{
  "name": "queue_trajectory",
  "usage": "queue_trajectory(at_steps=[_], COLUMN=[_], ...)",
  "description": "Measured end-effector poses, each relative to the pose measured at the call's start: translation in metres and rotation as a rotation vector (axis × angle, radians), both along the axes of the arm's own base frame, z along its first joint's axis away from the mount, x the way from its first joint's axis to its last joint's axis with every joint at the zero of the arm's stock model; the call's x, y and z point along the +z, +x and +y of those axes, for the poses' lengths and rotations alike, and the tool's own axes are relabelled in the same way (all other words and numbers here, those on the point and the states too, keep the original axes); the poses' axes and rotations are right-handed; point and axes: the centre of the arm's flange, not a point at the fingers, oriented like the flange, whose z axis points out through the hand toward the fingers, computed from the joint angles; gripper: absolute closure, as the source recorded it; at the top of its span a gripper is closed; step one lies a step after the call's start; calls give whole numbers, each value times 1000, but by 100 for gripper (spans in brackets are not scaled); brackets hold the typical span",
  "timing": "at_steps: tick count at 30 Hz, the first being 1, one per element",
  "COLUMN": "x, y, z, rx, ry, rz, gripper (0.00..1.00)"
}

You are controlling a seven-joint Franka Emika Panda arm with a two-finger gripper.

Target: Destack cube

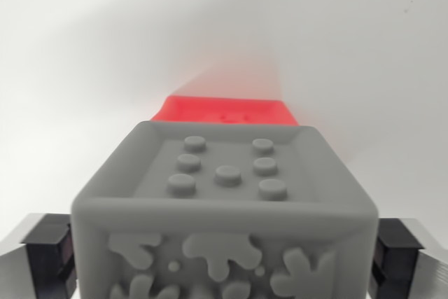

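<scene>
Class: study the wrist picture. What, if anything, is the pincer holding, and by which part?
The pincer holds the grey cube by its two opposite side faces, one finger pressed against each.

My one camera sits on my wrist, looking along my tool (224, 257). It is very close to the grey cube (224, 194), which fills the lower frame. A red cube (224, 111) lies beyond.
</scene>
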Motion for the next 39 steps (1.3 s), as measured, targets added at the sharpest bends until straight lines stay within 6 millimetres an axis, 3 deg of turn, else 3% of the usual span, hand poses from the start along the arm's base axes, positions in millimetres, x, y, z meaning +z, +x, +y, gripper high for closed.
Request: queue_trajectory(at_steps=[29,39], x=[0,12], y=[0,1], z=[0,0], rx=[0,-1], ry=[0,2], rz=[0,-5], gripper=[100,100])
